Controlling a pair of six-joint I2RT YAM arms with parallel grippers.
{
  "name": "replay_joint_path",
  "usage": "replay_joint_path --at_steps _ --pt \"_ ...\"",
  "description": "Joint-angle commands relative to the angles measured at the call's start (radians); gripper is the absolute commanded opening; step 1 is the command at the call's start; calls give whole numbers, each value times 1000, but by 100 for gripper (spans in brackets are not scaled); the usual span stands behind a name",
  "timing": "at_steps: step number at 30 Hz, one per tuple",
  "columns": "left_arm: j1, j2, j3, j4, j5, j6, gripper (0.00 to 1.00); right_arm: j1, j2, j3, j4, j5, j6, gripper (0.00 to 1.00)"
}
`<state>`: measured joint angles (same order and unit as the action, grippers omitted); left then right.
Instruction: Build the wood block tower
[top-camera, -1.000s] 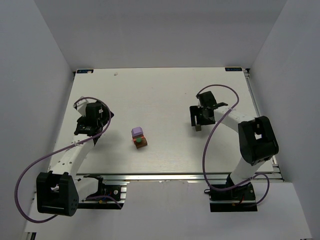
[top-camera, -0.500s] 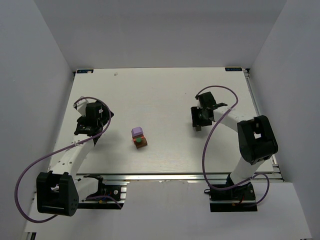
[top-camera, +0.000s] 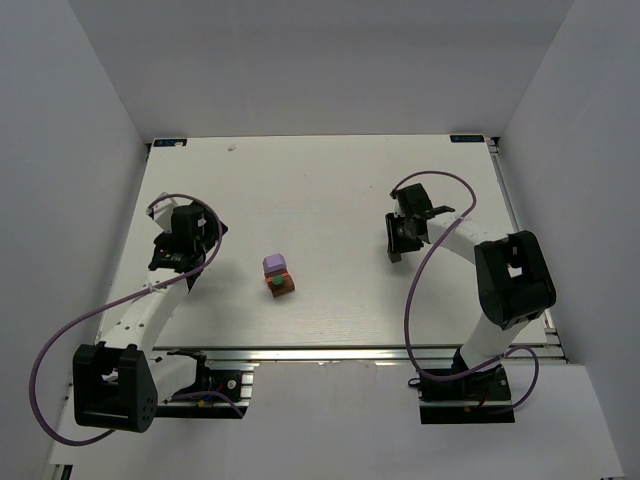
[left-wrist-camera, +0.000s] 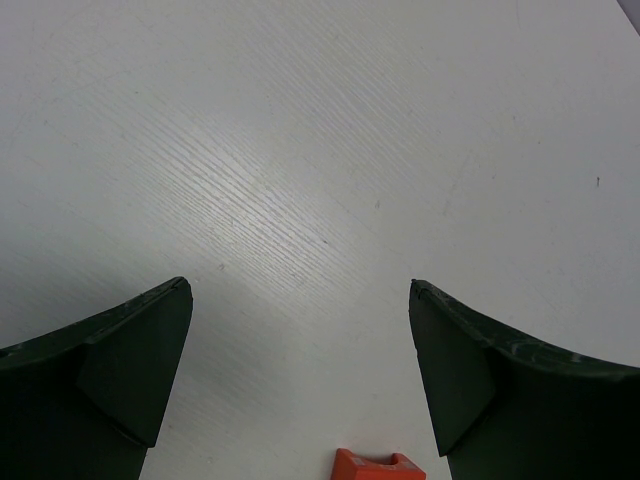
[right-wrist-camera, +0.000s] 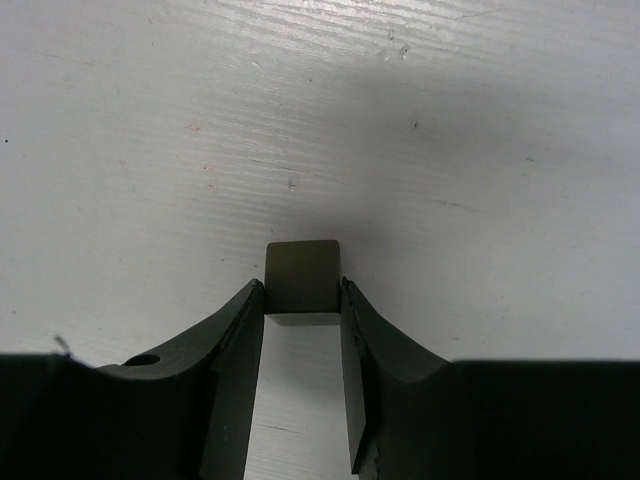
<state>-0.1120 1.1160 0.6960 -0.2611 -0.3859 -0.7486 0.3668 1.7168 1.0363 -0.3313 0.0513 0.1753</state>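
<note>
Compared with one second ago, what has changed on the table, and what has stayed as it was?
The right gripper has drawn its jaws in onto the dark grey-brown block and now grips it. The left gripper, with its jaws open, and the lilac-topped stack in the middle have not moved.

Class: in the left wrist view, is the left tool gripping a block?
No, the left tool is wide open, the red-orange block untouched.
</note>
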Motion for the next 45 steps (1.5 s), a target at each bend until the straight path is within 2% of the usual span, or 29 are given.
replay_joint_path --at_steps 1,6,8,15,18,27,34,40,45 --pt "5 -28 -6 10 -16 6 98 -3 -20 7 0 10 -23 21" --pt "6 -27 -4 16 -11 11 98 18 -74 37 6 -117 -118 17" --pt "5 -22 -4 19 -7 17 98 43 -91 70 5 -116 -169 17" --pt "5 7 -6 42 25 43 98 216 -112 252 -49 -203 -394 13" --pt "5 10 -6 46 27 52 98 296 -97 338 -63 -298 -506 12" --pt "5 -8 -21 75 48 72 98 492 94 761 -352 -378 -810 11" --pt "5 -2 -24 86 70 80 98 555 132 850 -475 -464 -1068 13" --pt "5 2 -23 88 71 83 98 600 237 1046 -613 -427 -1083 13" --pt "5 4 -24 89 67 86 98 646 299 1084 -634 -343 -1015 13"
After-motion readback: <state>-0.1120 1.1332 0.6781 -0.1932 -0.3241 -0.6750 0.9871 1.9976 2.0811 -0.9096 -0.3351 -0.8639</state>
